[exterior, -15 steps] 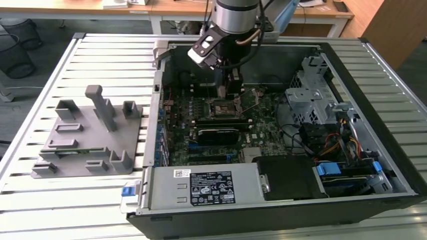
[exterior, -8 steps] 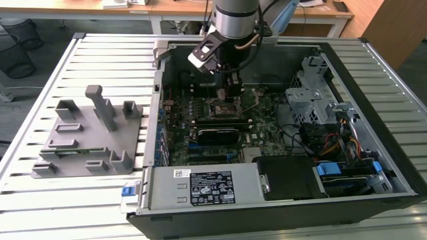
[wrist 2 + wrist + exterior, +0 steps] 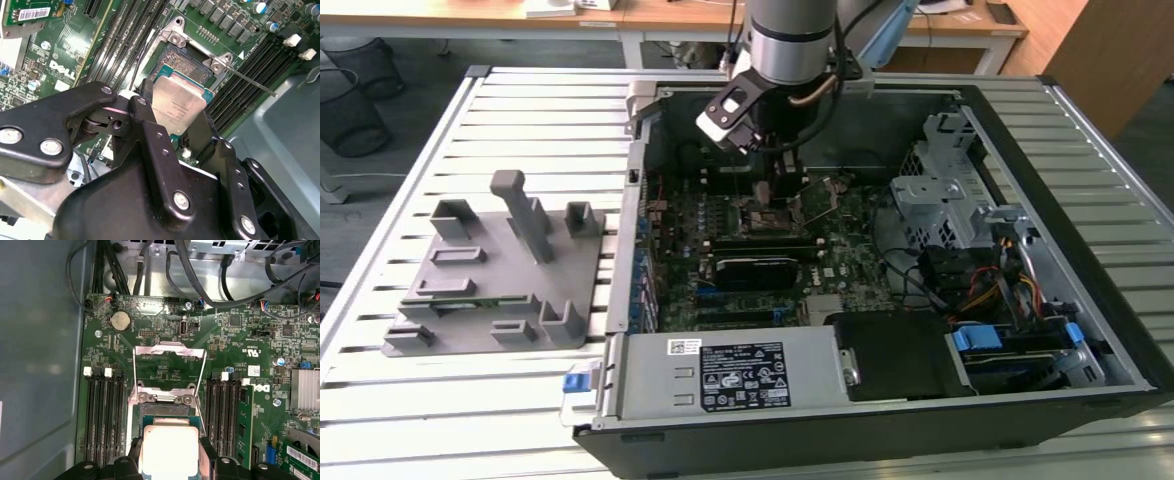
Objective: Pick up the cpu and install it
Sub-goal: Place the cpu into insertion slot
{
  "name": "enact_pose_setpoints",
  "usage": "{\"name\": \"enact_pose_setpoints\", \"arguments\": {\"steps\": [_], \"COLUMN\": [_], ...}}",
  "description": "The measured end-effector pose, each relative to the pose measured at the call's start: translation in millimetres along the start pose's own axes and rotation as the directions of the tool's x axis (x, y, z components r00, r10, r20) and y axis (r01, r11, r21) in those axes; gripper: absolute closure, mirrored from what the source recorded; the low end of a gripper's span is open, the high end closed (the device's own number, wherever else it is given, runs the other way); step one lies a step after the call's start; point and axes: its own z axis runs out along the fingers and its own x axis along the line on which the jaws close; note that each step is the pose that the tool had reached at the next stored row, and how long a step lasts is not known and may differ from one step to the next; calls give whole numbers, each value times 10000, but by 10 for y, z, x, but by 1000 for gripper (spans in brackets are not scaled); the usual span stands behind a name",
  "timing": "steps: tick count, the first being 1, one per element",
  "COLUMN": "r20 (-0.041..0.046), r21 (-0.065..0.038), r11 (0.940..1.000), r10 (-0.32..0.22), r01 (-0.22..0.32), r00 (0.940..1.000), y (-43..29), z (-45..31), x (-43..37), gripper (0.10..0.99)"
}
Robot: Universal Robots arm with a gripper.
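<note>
In both wrist views the cpu (image 3: pixel 179 106) (image 3: pixel 167 450), a small square chip with a pale silver top, sits between my black fingers. My gripper (image 3: pixel 177 119) (image 3: pixel 169 461) is shut on its two opposite edges. The chip hangs just over the dark socket (image 3: pixel 186 59) on the green motherboard. The socket's metal load frame (image 3: pixel 170 356) stands flipped open. In the exterior view my gripper (image 3: pixel 778 182) reaches down inside the open computer case, directly above the socket (image 3: pixel 769 212). Whether the chip touches the socket I cannot tell.
A thin load lever (image 3: pixel 250 81) sticks out beside the socket. Memory slots (image 3: pixel 102 415) flank it on both sides. The case holds a power supply (image 3: pixel 720 372), a drive cage (image 3: pixel 945 190) and cables (image 3: pixel 987 290). A grey fixture (image 3: pixel 494 270) with a green memory strip (image 3: pixel 447 301) lies at the exterior view's left.
</note>
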Motion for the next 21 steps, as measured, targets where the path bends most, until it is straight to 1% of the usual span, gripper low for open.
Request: {"name": "enact_pose_setpoints", "arguments": {"steps": [8,18,21], "r20": [-3,-1,-1], "r21": [0,1,1], "r11": [10000,10000,9999], "r10": [3,96,105], "r01": [-3,-96,-105], "r00": [10000,10000,9999], "y": [-1,-4,-4], "z": [58,177,200], "x": [7,8,9], "gripper": [561,561,561]}}
